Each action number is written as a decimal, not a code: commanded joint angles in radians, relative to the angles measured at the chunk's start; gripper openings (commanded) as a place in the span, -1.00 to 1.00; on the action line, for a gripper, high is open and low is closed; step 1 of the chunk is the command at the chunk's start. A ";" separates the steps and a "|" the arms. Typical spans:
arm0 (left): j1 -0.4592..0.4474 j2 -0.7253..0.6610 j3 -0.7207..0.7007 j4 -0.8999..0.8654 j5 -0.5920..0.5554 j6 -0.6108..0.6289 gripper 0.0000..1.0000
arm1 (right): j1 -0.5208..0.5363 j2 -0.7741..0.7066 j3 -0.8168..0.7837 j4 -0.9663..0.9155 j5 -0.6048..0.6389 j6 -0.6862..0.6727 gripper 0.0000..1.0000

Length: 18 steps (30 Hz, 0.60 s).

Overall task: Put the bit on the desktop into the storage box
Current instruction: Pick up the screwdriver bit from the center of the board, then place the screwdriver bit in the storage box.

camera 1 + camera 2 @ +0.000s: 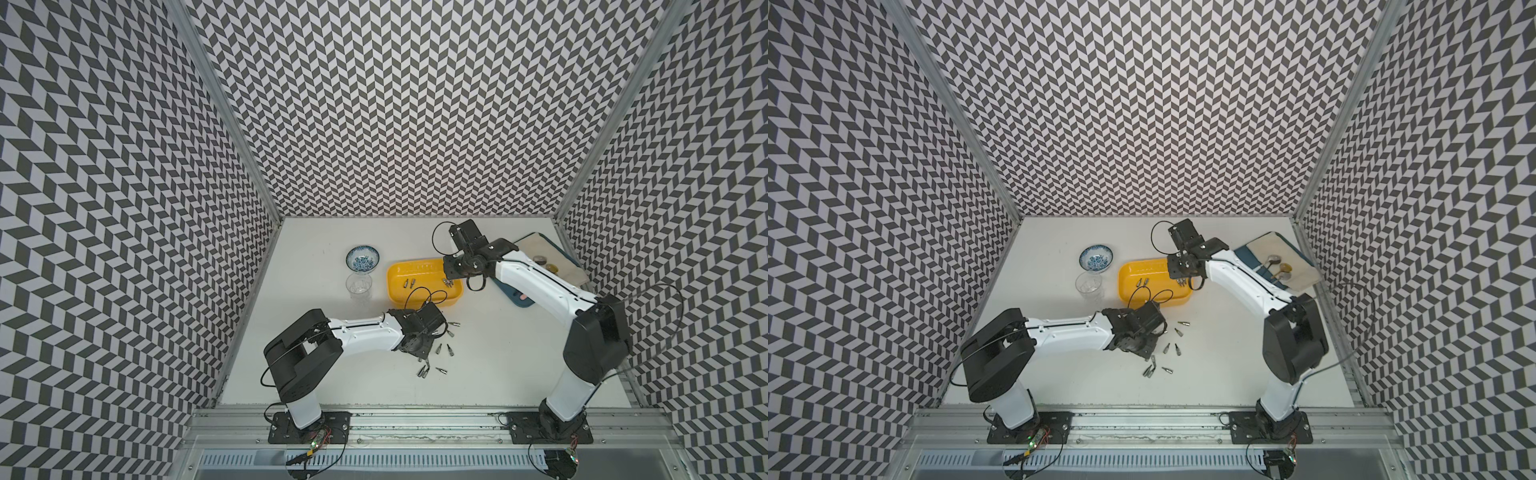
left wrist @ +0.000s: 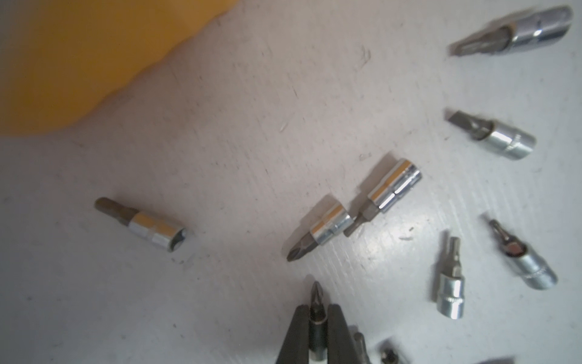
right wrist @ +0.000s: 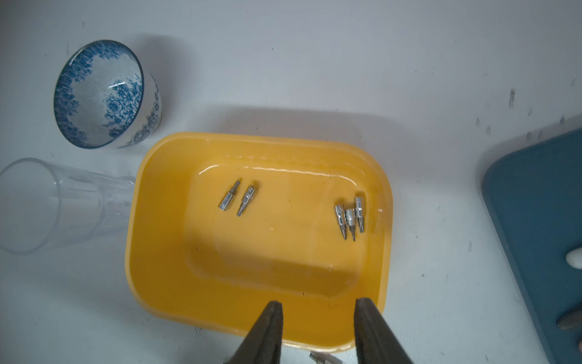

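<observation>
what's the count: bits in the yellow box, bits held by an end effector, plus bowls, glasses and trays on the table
bits in the storage box: 5
bit held in the left end effector: 1
bowl: 1
glass: 1
blue tray: 1
total: 9

Finding for you, operator: no text, label, brand or number can be read in any view. Any stamping on a bit [image 2: 330, 225] lying beside the storage box [image 3: 163, 236] is lost to glare and blur. The bowl [image 3: 94, 94] to the left of that box carries blue floral print only, no lettering.
</observation>
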 commanded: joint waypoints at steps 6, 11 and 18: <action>0.002 -0.117 0.095 -0.136 -0.009 0.005 -1.00 | 0.022 -0.278 -0.326 0.060 0.009 0.114 -0.08; 0.056 -0.148 0.197 -0.204 0.016 0.049 -1.00 | 0.027 -0.401 -0.436 0.061 -0.027 0.140 -0.07; 0.196 -0.030 0.424 -0.241 0.063 0.189 -1.00 | 0.033 -0.532 -0.605 0.093 -0.076 0.171 -0.07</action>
